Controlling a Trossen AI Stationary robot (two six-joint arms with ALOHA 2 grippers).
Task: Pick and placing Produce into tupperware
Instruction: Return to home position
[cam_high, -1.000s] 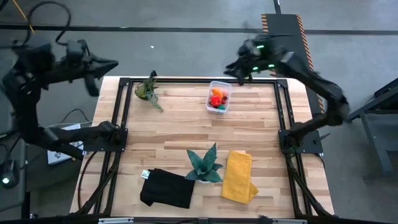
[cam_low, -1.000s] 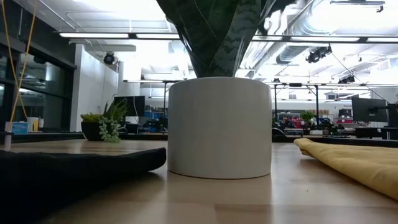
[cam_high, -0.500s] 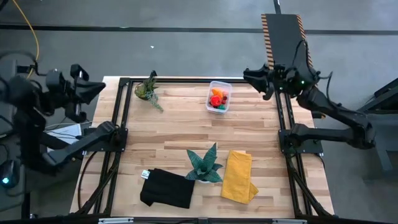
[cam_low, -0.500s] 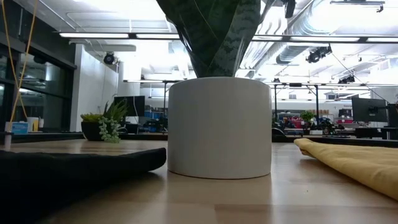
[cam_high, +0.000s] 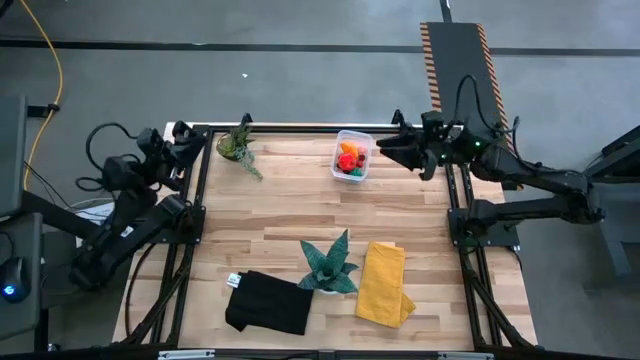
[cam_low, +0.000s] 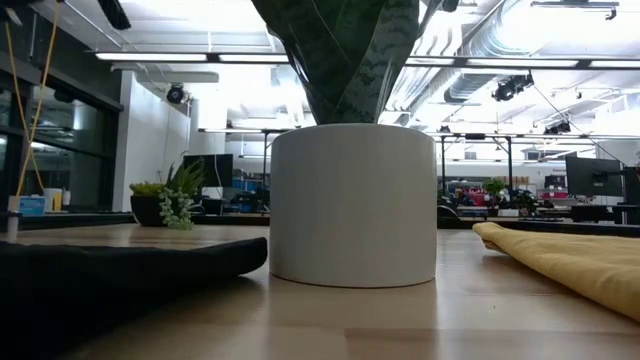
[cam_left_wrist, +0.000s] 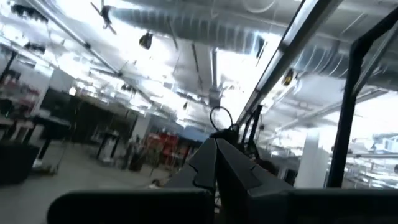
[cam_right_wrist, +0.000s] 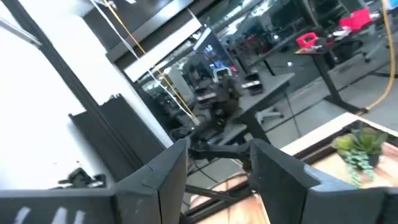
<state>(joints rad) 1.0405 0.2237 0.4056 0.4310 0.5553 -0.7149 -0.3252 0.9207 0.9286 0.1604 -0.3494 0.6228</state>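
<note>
The clear tupperware (cam_high: 352, 156) stands on the wooden table near the middle of its far edge. Produce (cam_high: 348, 158) lies inside it: red, orange and green pieces. My right gripper (cam_high: 384, 150) hangs in the air just right of the tub, pointing toward the table's left. Its fingers are open with nothing between them (cam_right_wrist: 217, 168). My left gripper (cam_high: 186, 136) is at the table's far left corner. It is shut and empty, and in the left wrist view it points up into the room (cam_left_wrist: 216, 158).
A small leafy potted plant (cam_high: 238, 144) stands at the far left. A teal spiky plant in a white pot (cam_high: 328, 266) (cam_low: 352, 205), a folded yellow cloth (cam_high: 385, 283) and a black cloth (cam_high: 268, 303) lie along the near side. A black frame rail (cam_high: 455, 180) borders the table.
My left arm has folded down from high beyond the table's left side, and its gripper now hangs in the air at the far left corner. My right arm has drawn back from beyond the far edge toward the table's right side. Its gripper now hangs beside the tub.
</note>
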